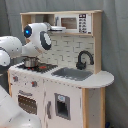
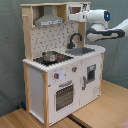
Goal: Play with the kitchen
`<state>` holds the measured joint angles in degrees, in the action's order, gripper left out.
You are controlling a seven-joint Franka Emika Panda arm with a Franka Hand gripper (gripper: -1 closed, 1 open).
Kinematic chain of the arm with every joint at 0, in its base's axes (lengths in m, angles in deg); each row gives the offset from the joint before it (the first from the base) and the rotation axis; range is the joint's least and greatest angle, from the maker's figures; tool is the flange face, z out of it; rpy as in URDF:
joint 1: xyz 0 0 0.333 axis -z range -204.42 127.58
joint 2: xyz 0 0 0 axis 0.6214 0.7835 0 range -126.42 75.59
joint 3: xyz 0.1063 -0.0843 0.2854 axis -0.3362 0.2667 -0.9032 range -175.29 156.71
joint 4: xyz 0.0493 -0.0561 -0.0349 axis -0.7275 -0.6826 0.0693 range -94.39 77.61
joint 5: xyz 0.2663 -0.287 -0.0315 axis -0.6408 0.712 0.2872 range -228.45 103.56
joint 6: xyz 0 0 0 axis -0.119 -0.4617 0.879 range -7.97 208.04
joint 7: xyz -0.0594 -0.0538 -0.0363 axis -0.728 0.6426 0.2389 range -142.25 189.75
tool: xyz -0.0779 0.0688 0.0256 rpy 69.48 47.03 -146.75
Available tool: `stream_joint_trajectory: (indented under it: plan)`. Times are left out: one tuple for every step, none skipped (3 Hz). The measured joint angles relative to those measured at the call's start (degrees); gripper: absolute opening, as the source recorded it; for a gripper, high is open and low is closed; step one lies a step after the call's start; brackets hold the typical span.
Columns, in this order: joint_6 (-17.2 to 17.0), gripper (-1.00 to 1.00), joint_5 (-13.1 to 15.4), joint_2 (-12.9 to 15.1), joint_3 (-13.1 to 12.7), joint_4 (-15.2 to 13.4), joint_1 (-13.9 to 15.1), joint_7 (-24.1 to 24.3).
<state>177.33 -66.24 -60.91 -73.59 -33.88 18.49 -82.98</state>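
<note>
Kitchen [image 2: 60, 75] bears no legible labels or writing.

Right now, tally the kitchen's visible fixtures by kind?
Faucet: 1
Sink: 1
Pot: 1
Hood: 1
Microwave: 1
Oven door: 1
Total: 6, all on the kitchen. The gripper is up at the microwave cabinet.

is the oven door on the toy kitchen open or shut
Shut: the white oven door with dark window sits flush with the white and light-wood toy kitchen's front in both exterior views.
</note>
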Motion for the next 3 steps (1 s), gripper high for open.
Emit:
stream_joint_trajectory:
  plan:
    - [0.0, 1.0, 0.0, -0.01, -3.18, 2.46, 4.44, 0.1]
    - [-0.02, 1.0, 0.0, -0.01, -6.57, 4.67, 8.49, 0.4]
    - [-0.02, 1.0, 0.0, -0.01, -6.57, 5.02, 8.72, 0.4]
